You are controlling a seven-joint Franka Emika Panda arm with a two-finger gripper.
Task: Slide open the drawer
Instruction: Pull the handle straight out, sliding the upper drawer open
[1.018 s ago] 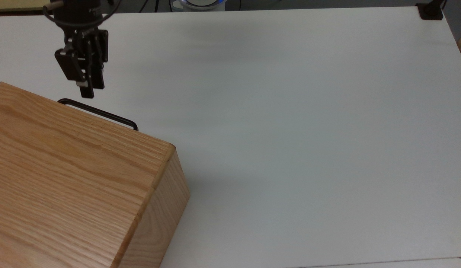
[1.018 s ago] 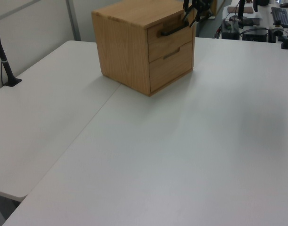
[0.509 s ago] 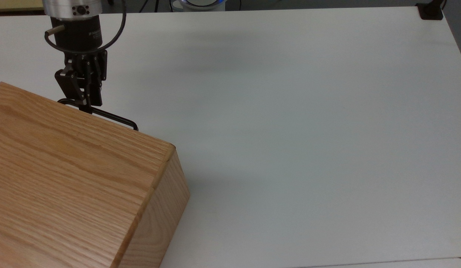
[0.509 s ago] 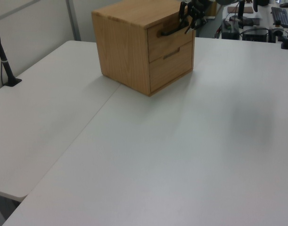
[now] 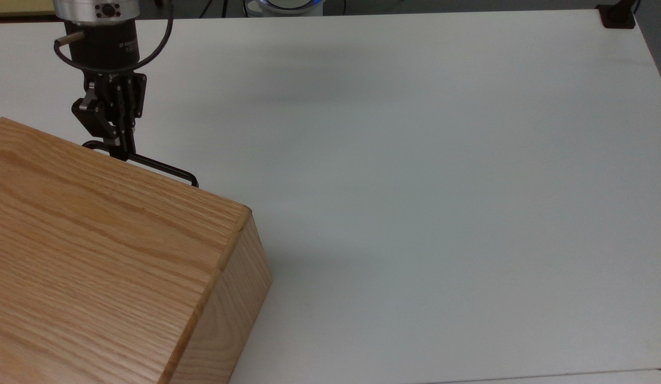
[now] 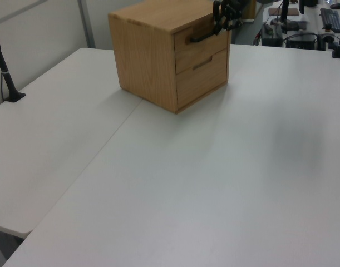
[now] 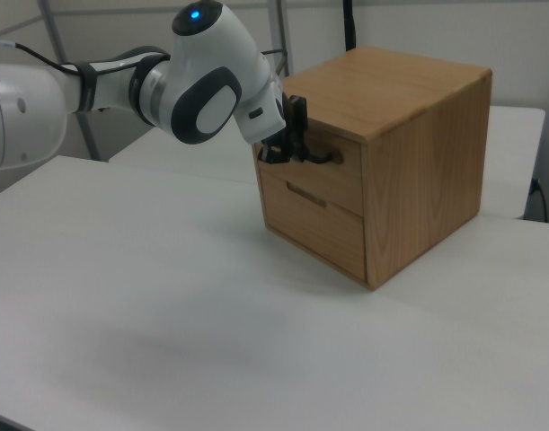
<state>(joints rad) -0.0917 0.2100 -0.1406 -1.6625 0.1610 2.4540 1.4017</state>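
The drawer (image 6: 198, 49) is the upper of two in an oak box (image 5: 95, 256) and sits flush with the box's front. In the right view the drawer (image 7: 332, 187) faces the white arm. Its thin black bar handle (image 5: 162, 169) juts past the box's top edge in the top view. My gripper (image 5: 123, 153) has its fingers shut on the handle near the top view's left end of the bar. In the left view my gripper (image 6: 218, 25) grips the handle (image 6: 198, 38) at the bar's right end. The right view shows my gripper (image 7: 298, 154) against the handle (image 7: 326, 160).
A lower drawer (image 6: 203, 75) sits under the gripped one. The white table (image 5: 415, 160) stretches wide to the top view's right. A black clamp (image 5: 618, 16) sits at its far corner and a black post (image 6: 5, 78) stands at the left view's left. The white arm (image 7: 202, 81) reaches in from the right view's left.
My gripper came down from above the handle onto the bar and its fingers closed on it. The drawer has not visibly moved.
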